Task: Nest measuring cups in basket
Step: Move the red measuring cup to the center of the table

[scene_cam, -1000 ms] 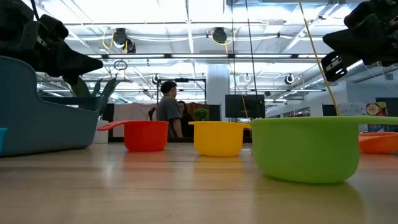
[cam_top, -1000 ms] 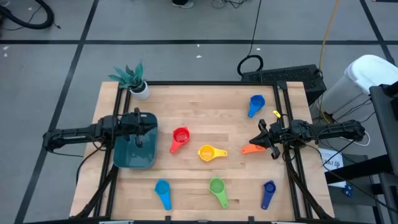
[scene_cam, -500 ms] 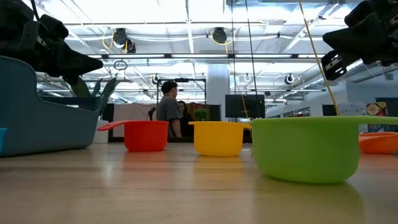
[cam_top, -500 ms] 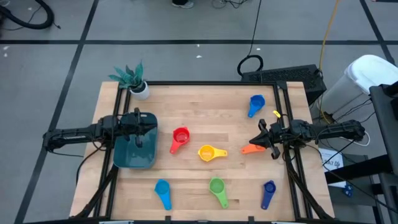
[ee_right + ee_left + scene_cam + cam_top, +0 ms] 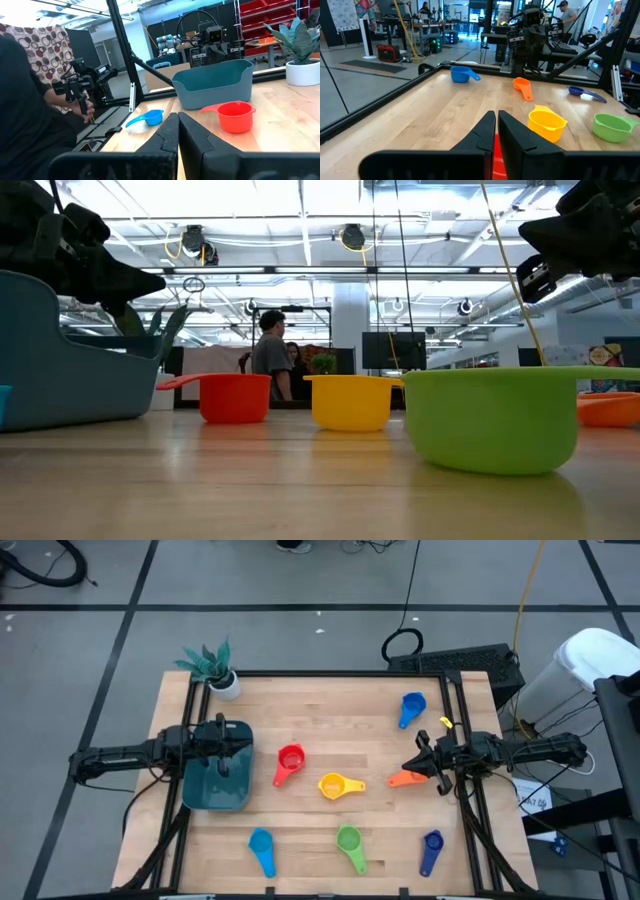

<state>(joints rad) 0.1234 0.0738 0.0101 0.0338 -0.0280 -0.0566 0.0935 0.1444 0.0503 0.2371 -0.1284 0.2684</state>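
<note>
A pale wooden surface (image 5: 330, 745) framed by black rails fills the middle of the overhead view, with one dark robot arm reaching in from each side. Toward the left edge sits the basket (image 5: 215, 785), a dark teal tub with rounded corners, and no cup can be seen inside it. The left tool (image 5: 222, 766) hangs over the basket's open top with its fingers closed and nothing between them. The right tool (image 5: 413, 770) hangs high at the right side of the surface, fingers pressed together and empty, well above the orange cup (image 5: 404, 779), not touching it. A small white pot with a teal plant (image 5: 213, 667) stands at the far left corner, behind the basket. The cups lie scattered and apart, none nested. The red cup (image 5: 290, 761) lies just right of the basket, and the yellow cup (image 5: 338, 785) lies at the centre between the red and orange ones. A blue cup (image 5: 411, 707) lies toward the far right. Along the near edge, from left to right, lie a light blue cup (image 5: 261, 847), a green cup (image 5: 349, 843) and a dark blue cup (image 5: 432, 846). In the table-level view a person (image 5: 271, 355) stands in the room beyond the surface.
</note>
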